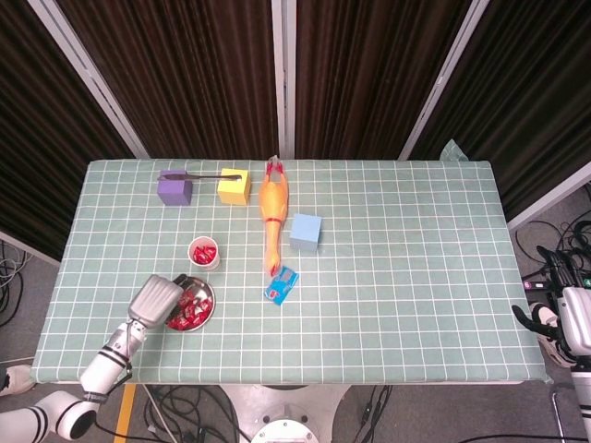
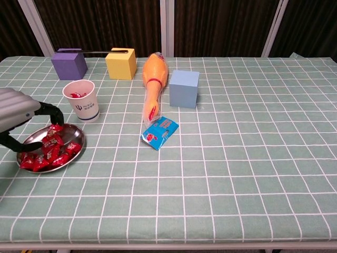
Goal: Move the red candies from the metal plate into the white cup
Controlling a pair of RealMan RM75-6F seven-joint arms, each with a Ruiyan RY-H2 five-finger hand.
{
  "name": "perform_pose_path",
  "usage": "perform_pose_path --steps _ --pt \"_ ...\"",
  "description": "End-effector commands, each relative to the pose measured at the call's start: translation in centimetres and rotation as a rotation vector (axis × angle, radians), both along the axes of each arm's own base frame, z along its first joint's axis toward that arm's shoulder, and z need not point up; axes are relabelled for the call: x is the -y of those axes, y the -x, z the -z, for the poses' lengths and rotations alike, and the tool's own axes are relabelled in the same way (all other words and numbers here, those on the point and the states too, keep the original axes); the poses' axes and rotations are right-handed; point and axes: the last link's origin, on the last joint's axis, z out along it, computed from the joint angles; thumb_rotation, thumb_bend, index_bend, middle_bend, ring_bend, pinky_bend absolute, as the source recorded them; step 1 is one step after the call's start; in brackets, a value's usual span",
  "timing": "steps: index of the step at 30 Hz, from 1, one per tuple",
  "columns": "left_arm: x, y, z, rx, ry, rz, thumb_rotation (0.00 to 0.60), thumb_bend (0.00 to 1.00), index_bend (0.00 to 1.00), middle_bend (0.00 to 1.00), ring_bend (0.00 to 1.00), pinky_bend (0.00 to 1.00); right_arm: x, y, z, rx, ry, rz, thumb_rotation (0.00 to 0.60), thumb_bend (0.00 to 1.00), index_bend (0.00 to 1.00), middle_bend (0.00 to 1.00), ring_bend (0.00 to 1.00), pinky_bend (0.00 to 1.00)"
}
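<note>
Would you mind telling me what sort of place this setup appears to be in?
Probably a robotics lab test station. A table with a green checked cloth stands before dark curtains, loose cables lie on the floor, and practice props such as foam-like cubes and a rubber chicken sit on it.

Red candies point(image 2: 50, 150) heaped on metal plate point(image 2: 78, 138) (front-left); few inside upright white cup point(image 2: 82, 101) just behind.

The left robot hand point(image 2: 18, 117) hangs over the near-left part of the plate point(image 2: 73, 133), which holds the candies point(image 2: 52, 150). Just beyond the robot hand stands the cup point(image 2: 82, 100), with candies inside. Further right lie the packet point(image 2: 159, 132), the rubber chicken point(image 2: 153, 79) and a block point(image 2: 184, 88). Two more blocks point(image 2: 69, 63) sit behind the cup.
</note>
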Motion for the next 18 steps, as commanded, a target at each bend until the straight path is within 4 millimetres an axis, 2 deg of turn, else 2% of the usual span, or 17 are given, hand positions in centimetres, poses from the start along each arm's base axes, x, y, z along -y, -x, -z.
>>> perform_pose_path --steps 1,11,18 --pt "0.01 0.41 0.61 -0.041 0.003 -0.003 0.600 0.31 0.42 0.46 0.89 1.00 0.01 -0.02 0.00 0.000 0.000 -0.001 0.600 0.15 0.01 0.10 0.02 0.39" --pt "-0.31 0.91 1.34 -0.049 0.003 -0.038 0.600 0.31 0.44 0.49 0.89 1.00 -0.04 -0.07 0.00 -0.002 0.001 0.002 0.600 0.16 0.01 0.10 0.02 0.39" --pt "-0.13 0.41 1.33 -0.052 -0.018 -0.010 0.600 0.31 0.45 0.50 0.89 1.00 -0.07 -0.06 -0.08 -0.005 0.002 0.004 0.600 0.15 0.01 0.10 0.02 0.39"
